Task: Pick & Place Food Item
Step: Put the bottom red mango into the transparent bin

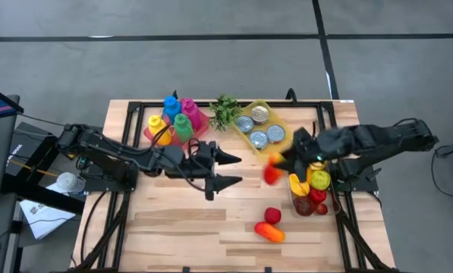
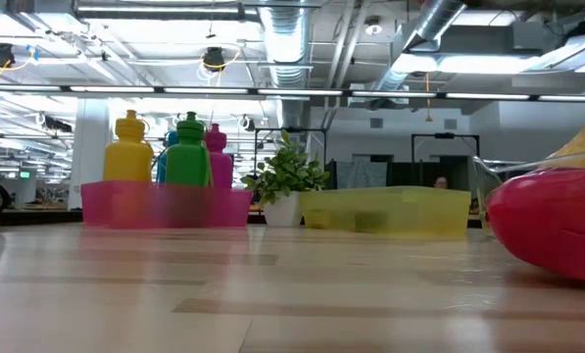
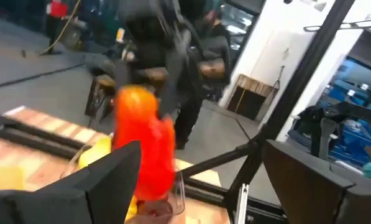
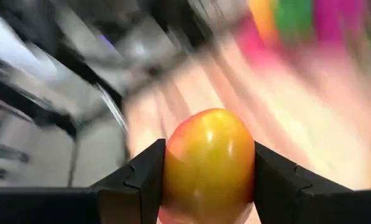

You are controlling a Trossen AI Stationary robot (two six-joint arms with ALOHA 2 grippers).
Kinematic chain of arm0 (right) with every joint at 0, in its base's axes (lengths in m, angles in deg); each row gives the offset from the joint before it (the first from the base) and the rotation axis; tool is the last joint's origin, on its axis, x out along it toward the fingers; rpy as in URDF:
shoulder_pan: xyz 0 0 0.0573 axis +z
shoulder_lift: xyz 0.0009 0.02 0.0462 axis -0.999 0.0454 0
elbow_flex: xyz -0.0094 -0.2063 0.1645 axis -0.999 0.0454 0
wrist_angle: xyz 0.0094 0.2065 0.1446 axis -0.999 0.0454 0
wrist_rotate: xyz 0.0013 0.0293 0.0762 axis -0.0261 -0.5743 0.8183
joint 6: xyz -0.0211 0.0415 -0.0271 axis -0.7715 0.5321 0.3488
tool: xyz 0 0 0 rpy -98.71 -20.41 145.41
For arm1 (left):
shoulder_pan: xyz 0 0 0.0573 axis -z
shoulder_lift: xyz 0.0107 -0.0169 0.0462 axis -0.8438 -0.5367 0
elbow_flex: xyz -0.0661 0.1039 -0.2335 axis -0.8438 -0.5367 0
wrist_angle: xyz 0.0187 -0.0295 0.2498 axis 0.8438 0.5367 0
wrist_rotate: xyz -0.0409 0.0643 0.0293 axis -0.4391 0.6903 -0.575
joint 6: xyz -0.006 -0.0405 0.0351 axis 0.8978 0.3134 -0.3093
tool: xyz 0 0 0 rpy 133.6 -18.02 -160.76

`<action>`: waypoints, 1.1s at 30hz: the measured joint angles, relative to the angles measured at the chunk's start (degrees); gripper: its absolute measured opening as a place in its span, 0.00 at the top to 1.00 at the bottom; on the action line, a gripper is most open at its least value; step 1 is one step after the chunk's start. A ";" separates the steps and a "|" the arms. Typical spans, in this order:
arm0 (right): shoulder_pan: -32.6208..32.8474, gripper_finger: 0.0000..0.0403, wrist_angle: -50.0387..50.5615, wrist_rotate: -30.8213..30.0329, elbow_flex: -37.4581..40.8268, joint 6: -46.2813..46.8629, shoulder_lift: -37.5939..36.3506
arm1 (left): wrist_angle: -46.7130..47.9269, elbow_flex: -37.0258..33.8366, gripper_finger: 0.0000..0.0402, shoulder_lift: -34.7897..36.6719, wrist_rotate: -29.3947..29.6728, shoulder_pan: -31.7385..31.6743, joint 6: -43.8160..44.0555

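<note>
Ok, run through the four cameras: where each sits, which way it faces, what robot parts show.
High view: above the table, looking down; both arms, left gripper open.
Low view: at tabletop height, looking across to the pink bin of bottles; no arm shows.
Left wrist view: looks past its own fingers toward the right arm.
Right wrist view: its own fingers clamp the red-yellow fruit.
Shared: that fruit shows in high and both wrist views.

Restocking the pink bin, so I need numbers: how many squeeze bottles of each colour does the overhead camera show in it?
Yellow bottle: 1
Blue bottle: 1
Green bottle: 1
Pink bottle: 1
Total: 4, all standing in the pink bin.
</note>
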State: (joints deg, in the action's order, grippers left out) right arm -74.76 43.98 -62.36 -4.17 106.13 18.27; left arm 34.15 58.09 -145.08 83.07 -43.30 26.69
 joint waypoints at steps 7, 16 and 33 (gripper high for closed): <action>8.69 0.55 36.87 -2.82 0.37 29.18 -1.10 | 1.85 -0.04 0.22 0.00 -0.76 -0.06 2.45; 22.84 0.54 44.22 -1.76 6.69 49.57 4.78 | 4.60 -0.04 0.22 0.00 -0.76 -0.13 2.51; 25.48 0.42 49.11 3.95 7.26 40.06 20.06 | 4.73 -0.04 0.22 0.00 -1.85 -0.50 2.51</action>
State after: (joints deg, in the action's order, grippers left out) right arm -49.28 93.09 -58.40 3.09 146.20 38.33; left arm 38.88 58.04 -145.08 81.22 -43.81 29.20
